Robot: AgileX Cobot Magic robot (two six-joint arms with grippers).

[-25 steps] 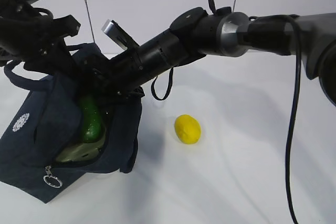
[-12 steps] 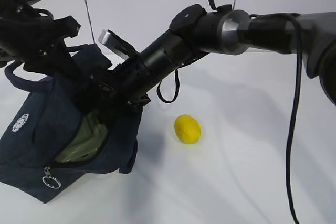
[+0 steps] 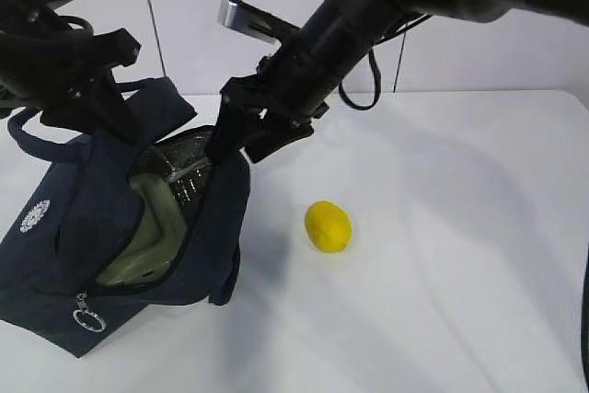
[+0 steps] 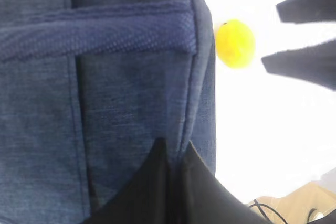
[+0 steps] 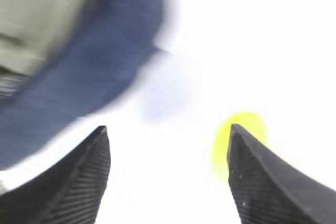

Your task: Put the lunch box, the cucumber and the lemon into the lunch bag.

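Observation:
The navy lunch bag [image 3: 64, 236] lies tilted on the left with its mouth open. The sage-green lid of the lunch box [image 3: 147, 232] shows inside it. The cucumber is hidden. The yellow lemon [image 3: 329, 225] rests on the white table to the right of the bag. My left gripper [image 3: 110, 117] is shut on the bag's upper fabric edge [image 4: 194, 93], with its fingertips [image 4: 160, 153] pinched together. My right gripper [image 3: 242, 146] hangs open and empty just above the bag's right rim. From the right wrist, the lemon [image 5: 247, 124] peeks out behind one finger [image 5: 252, 182].
The bag's zipper ring pull [image 3: 91, 319] lies at its front corner and a loop handle [image 3: 28, 131] sticks out to the left. White table [image 3: 442, 273] stretches to the right of the lemon. A cable loop [image 3: 368, 89] hangs from the right arm.
The right gripper has lifted up and to the right out of the bag's mouth and opened wider. The cucumber seen in the bag earlier no longer shows. The left arm has held still.

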